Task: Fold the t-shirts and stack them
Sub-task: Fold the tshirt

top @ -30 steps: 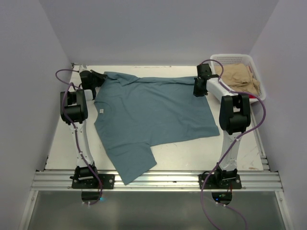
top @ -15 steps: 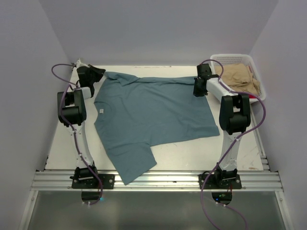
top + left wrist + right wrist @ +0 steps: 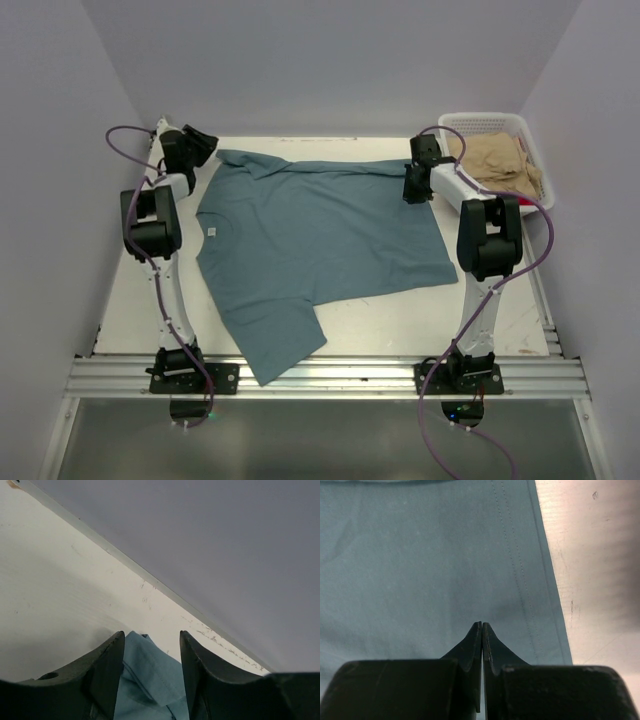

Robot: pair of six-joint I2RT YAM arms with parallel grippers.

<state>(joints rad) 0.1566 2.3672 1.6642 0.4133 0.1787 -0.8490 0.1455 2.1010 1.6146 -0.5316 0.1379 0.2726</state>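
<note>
Behind right arm (image 3: pixel 487 238), half-hidden tan t-shirt (image 3: pixel 505 160)

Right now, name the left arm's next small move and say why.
Probably move the left fingers in to grip the dusty teal cotton t-shirt: they stand apart with its corner lying loose between them, ungripped, and the shirt lies spread flat.

— What is the teal t-shirt (image 3: pixel 320 240) made of?
— Soft matt knit cloth, with twin rows of stitching along the hem. The tan t-shirt (image 3: pixel 495 160) is similar cloth, more crumpled.
— And the basket (image 3: pixel 482 119)?
— White plastic mesh. The surface (image 3: pixel 130 290) is off-white and smooth, with scuffs and specks.
— The left end effector (image 3: pixel 150 637) and right end effector (image 3: pixel 481 625)?
— Matt black, slightly grainy plastic.
</note>
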